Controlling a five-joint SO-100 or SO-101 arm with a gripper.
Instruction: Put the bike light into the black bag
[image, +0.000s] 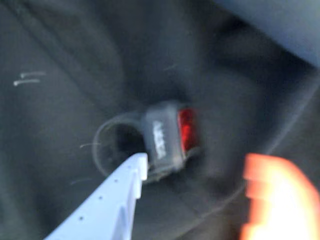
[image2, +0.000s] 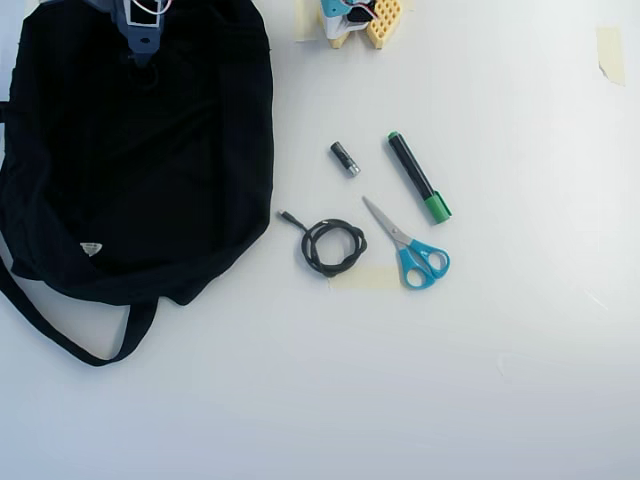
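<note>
In the wrist view the bike light (image: 167, 135), small and black with a red face and a black loop strap (image: 112, 142), lies on the dark fabric of the black bag (image: 55, 165). My gripper (image: 200, 167) is open just above it. The white finger (image: 132, 172) ends at the light's lower left corner, and the orange finger (image: 275, 195) stands well apart to its right. In the overhead view the black bag (image2: 150, 170) lies at the upper left, and the arm (image2: 140, 30) reaches over its top edge. The light is hidden in that view.
On the white table right of the bag lie a coiled black cable (image2: 332, 246), a small black-and-silver cylinder (image2: 345, 158), a black marker with a green cap (image2: 418, 177) and blue-handled scissors (image2: 410, 248). The bag's strap (image2: 60, 335) trails to the lower left. Another gripper with yellow fingers shows at the top edge.
</note>
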